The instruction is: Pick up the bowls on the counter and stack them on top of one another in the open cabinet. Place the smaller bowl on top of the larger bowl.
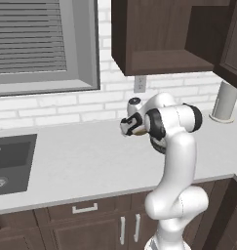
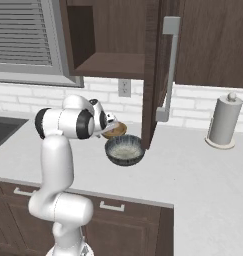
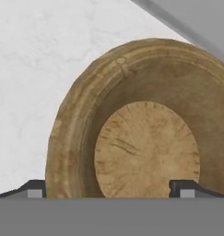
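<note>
**Gripper at the small bowl, large bowl beside it on the counter**

The arm (image 2: 55, 165) bends forward over the counter (image 1: 86, 161) and its hand reaches toward the wall. In the right base view the gripper (image 2: 111, 123) sits at the near rim of the small bowl (image 2: 116, 130), which looks to be at or just above the counter surface. In the left base view only a sliver of brown (image 1: 138, 131) shows by the hand, behind the wrist.

The hand view looks straight into the small bowl (image 3: 141, 133): its golden-brown inside and flat round base lie close before the camera. One dark fingertip (image 3: 34, 189) rises outside the bowl's left wall, the other (image 3: 185, 188) inside the bowl, so the fingers straddle the rim. Whether they are pressed onto the wall or merely spread around it I cannot tell.

The large bowl (image 2: 125, 150) stands upright on the counter just in front of the small bowl, close beside it; whether the two touch is unclear. Its pale speckled inside faces up.

The cabinet (image 2: 110, 42) hangs above them with a bare shelf, its door (image 2: 155, 70) swung out over the bowls. A paper towel roll (image 2: 223, 121) stands well apart to the right. The sink (image 1: 10, 163) lies far left.
</note>
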Robot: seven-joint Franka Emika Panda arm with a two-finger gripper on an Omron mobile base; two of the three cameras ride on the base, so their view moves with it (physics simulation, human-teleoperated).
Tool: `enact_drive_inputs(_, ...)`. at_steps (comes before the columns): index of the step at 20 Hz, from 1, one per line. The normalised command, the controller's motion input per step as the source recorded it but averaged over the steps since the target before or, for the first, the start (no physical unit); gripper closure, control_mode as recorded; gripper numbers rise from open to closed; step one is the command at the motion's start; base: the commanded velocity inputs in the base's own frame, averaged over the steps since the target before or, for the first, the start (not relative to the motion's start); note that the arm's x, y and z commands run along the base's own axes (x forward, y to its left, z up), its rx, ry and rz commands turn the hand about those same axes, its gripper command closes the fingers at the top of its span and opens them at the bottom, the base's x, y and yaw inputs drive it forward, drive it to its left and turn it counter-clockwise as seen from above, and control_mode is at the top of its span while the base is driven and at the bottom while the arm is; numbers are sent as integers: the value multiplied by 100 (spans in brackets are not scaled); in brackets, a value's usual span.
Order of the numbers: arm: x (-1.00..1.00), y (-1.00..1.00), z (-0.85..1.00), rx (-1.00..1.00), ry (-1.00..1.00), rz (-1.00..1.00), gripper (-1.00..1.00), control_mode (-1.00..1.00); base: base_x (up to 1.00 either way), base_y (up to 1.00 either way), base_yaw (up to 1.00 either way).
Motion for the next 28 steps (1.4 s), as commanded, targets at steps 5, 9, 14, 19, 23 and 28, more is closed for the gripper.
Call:
enact_drive_inputs(5, 18, 0, -14, -3, 0, 0, 100, -100, 0, 0, 0)
enact_drive_inputs(9, 0, 0, 0, 0, 0, 0, 100, -100, 0, 0, 0)
enact_drive_inputs(14, 0, 0, 0, 0, 0, 0, 100, -100, 0, 0, 0)
enact_drive_inputs(19, -7, 0, 19, 0, -13, 0, 100, -100, 0, 0, 0)
enact_drive_inputs(23, -22, 0, 81, -6, -46, 3, 100, -100, 0, 0, 0)
enact_drive_inputs(28, -62, 0, 76, -7, -33, 1, 100, -100, 0, 0, 0)
